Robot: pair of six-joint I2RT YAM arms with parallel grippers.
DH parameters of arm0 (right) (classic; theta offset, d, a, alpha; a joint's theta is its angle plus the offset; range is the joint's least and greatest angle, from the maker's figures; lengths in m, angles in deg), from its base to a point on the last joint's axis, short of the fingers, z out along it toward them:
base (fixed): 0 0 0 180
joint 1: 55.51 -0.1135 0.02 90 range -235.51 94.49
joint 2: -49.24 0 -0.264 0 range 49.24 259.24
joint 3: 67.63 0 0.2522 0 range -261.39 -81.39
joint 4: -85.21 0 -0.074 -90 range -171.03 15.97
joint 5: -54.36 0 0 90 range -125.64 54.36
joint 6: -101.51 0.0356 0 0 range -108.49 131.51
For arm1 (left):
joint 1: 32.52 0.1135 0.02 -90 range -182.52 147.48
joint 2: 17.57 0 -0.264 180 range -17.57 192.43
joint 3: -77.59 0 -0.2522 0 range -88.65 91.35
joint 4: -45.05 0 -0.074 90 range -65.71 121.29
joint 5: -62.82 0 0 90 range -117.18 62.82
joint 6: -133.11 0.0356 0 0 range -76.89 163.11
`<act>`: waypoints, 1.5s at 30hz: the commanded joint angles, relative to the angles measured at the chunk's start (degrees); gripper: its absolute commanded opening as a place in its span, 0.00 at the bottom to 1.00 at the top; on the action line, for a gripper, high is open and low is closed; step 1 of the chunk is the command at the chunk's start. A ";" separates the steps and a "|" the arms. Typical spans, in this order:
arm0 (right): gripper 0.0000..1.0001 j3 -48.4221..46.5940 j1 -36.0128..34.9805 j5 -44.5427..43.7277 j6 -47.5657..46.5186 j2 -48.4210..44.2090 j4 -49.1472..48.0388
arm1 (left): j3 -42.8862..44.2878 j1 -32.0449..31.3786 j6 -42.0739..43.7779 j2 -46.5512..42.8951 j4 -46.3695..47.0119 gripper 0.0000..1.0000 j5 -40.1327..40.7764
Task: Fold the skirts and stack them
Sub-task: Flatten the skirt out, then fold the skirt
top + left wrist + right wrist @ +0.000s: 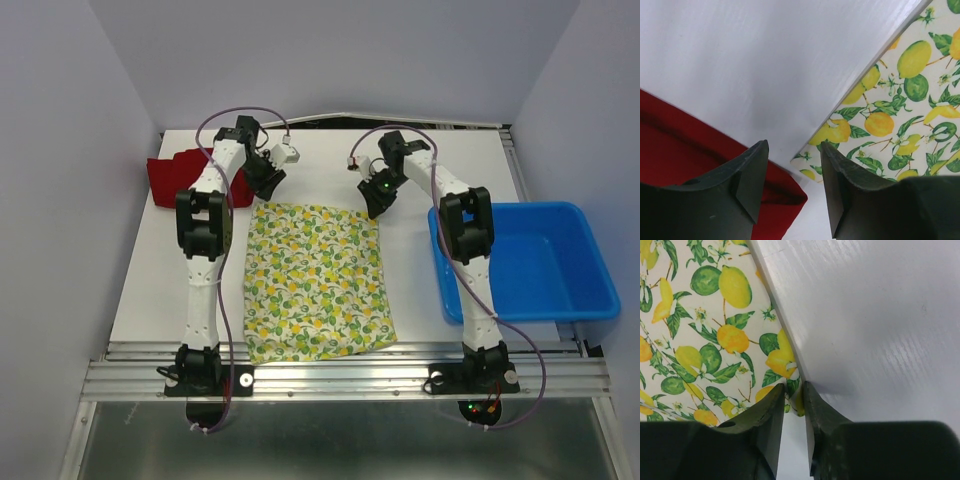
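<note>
The white counter [330, 170] carries 2 skirts and 1 container. Largest on it is the lemon skirt [315, 280], white with yellow lemons and green leaves. It is spread flat in the middle between the 2 arms, its wider hem at the near edge and its narrower end toward the far side. To the right stands the blue bin [510, 208], a rectangular plastic tub that overhangs the counter's right side. Its inside shows its own blue floor and walls, and the right arm's forearm crosses in front of its left wall. No cloth lies in it; both skirts are on the counter. The red skirt [180, 178] sits bunched at the far-left corner, well apart from the bin and just beside the lemon skirt's far-left corner. The left end effector [793, 144] hangs low over that spot with its fingers spread fairly wide and gripping nothing. One finger is over the red cloth, the other is over the printed cloth, and the lemon skirt's corner lies on the counter below the gap. The right end effector [794, 385] is at the lemon skirt's far-right corner, its fingers drawn narrow and closing on the corner of the printed cloth between them, not yet gripping it.
</note>
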 commanded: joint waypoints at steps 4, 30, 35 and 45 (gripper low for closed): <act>0.25 0.20 -0.54 -0.81 0.32 -0.75 1.34 | -2.18 0.21 2.13 1.56 -2.10 0.55 2.74; 0.01 -0.85 -0.02 -5.20 8.05 -4.70 -8.41 | -0.26 2.05 0.56 -2.30 -3.69 0.00 -0.07; 0.01 -4.10 1.38 -9.50 10.78 -4.88 -13.95 | 2.30 2.05 -5.41 -4.14 4.13 0.00 0.81; 0.01 -10.44 4.20 -16.10 12.28 -7.33 -24.05 | 2.39 2.84 -14.66 -11.52 21.18 0.00 2.75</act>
